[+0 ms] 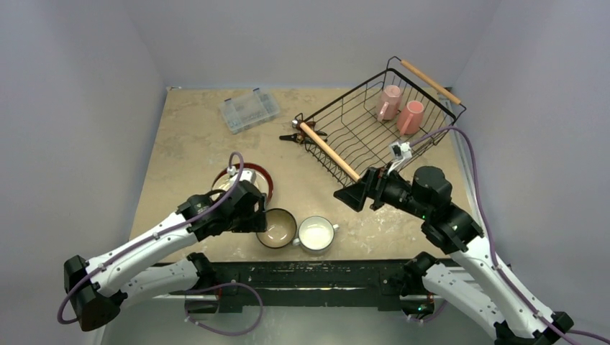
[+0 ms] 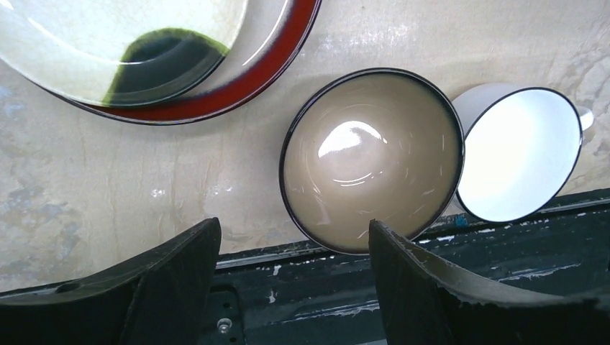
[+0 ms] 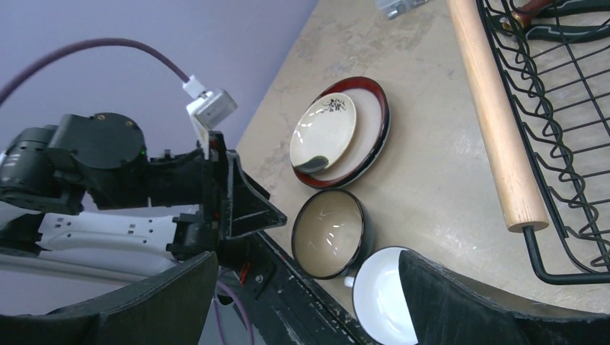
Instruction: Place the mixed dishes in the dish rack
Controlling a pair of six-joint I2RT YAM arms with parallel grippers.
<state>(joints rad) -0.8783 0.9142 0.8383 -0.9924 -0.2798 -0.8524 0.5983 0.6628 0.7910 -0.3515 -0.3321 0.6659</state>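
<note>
**Two mugs racked, four dishes on the tabletop**

The left hand (image 2: pixel 293 237) hangs over the near edge of the tabletop (image 1: pixel 187 144), its fingers apart and holding nothing. Just beyond it, the cream plate (image 3: pixel 324 133) lies on the red-rimmed plate (image 3: pixel 375 122). To the right stands the tan-lined bowl (image 2: pixel 370 158), close against the white cup (image 2: pixel 518 154). The right hand (image 3: pixel 306 266), also spread and empty, hovers near the dish rack (image 1: pixel 352 129). Two pink mugs (image 1: pixel 389 102) sit side by side at its far end.

We record: pink mug (image 1: pixel 389 101), second pink mug (image 1: pixel 411 116), black wire rack (image 1: pixel 360 133) with pale wooden handles, tan-lined dark-rimmed bowl (image 1: pixel 278 228), white black-rimmed cup (image 1: pixel 315 233), cream plate (image 2: pixel 86 36) brushed dark green, red-rimmed plate (image 2: pixel 244 83).
</note>
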